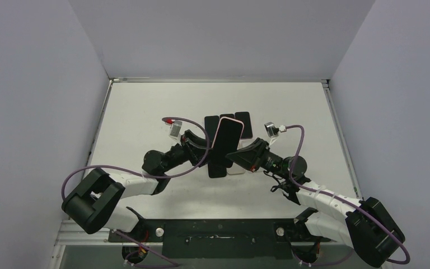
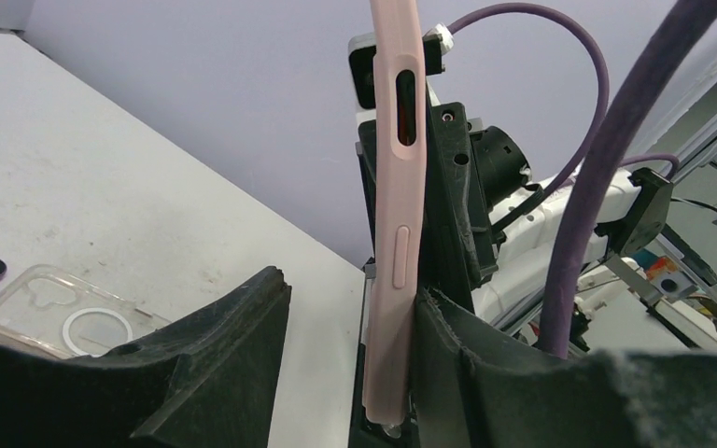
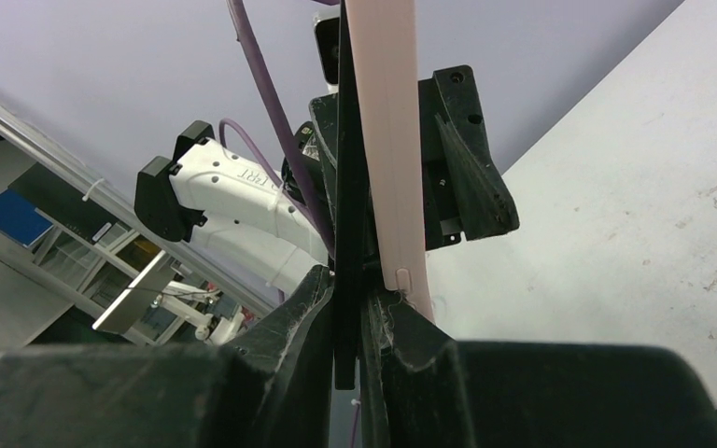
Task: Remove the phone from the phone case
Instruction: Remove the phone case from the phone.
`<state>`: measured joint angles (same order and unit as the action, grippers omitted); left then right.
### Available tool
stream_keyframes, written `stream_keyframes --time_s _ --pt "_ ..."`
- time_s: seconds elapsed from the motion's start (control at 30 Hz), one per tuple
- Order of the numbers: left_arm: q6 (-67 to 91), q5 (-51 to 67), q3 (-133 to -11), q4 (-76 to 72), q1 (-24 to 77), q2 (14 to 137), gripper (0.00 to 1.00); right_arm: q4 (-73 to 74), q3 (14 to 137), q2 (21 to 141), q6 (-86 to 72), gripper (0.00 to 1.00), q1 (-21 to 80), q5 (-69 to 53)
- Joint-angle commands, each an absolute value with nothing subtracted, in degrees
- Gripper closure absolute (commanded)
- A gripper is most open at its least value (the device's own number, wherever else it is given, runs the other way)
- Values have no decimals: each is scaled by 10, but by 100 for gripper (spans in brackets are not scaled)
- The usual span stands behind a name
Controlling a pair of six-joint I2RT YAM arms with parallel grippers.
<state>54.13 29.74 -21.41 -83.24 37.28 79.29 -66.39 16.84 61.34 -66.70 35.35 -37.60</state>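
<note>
Phone (image 3: 345,233) is up off the table (image 1: 145,112), held over its middle: a thin black slab clamped tight in the right gripper (image 3: 350,289), which reaches in from 4 o'clock. The pink phone case (image 2: 397,215) lies along it, and the phone's lower end pokes out past the case. Left gripper (image 2: 355,289), in from 9 o'clock, straddles the case unclenched, with one finger against it and the other standing apart. At 12 o'clock, dark phones (image 1: 243,123) lie flat. A clear case (image 2: 65,322) rests on the table too.
</note>
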Motion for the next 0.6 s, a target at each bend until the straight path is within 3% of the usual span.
stream_keyframes --time_s 0.0,0.13,0.37,0.57 --pt "563 340 -254 -928 372 809 57 -699 177 607 -651 100 360 -405" --pt "564 342 -254 -927 361 812 75 -690 178 609 -643 100 360 -415" --pt "571 335 -242 -894 313 794 98 -633 169 587 -606 100 360 -427" --pt "566 330 -235 -855 288 778 100 -601 163 573 -583 100 360 -441"
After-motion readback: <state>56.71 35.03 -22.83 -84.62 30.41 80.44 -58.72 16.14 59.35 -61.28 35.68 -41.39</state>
